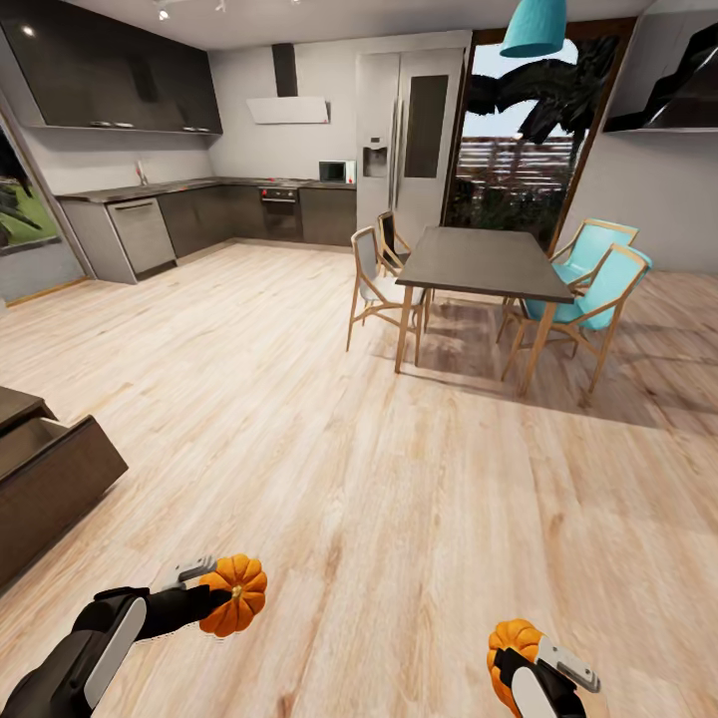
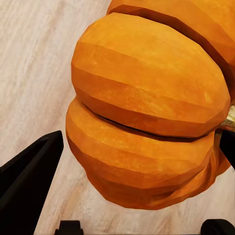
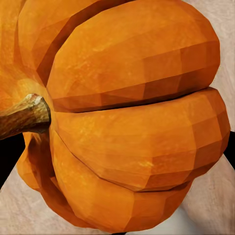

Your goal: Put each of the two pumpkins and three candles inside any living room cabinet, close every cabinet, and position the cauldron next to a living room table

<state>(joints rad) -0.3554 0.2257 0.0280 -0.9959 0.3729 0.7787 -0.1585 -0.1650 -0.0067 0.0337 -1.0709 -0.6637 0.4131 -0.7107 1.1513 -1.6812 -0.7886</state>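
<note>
Though fingers are mostly hidden, each gripper (image 1: 204, 588) (image 1: 519, 663) clasps a pumpkin (image 1: 234, 595) (image 1: 511, 643).

Open-plan home kitchen and dining room

Upper left: dark cabinets (image 1: 110, 85), counter (image 1: 150, 189), oven (image 1: 280, 207), range hood (image 1: 287, 108). Top centre: tall fridge (image 1: 409, 130). Right of centre: a dining table (image 1: 486, 261) with wooden chairs (image 1: 371, 284) on pale plank floor (image 1: 349, 479).

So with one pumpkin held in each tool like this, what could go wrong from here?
1. The left tool holds its pumpkin out at the fingertips, over bare wooden floor; a jolt could drop it.
2. The right tool shows its pumpkin low at the picture's edge, so a slip may go unseen.
3. The open dark cabinet sits close on the left; turning could bump it.
</note>
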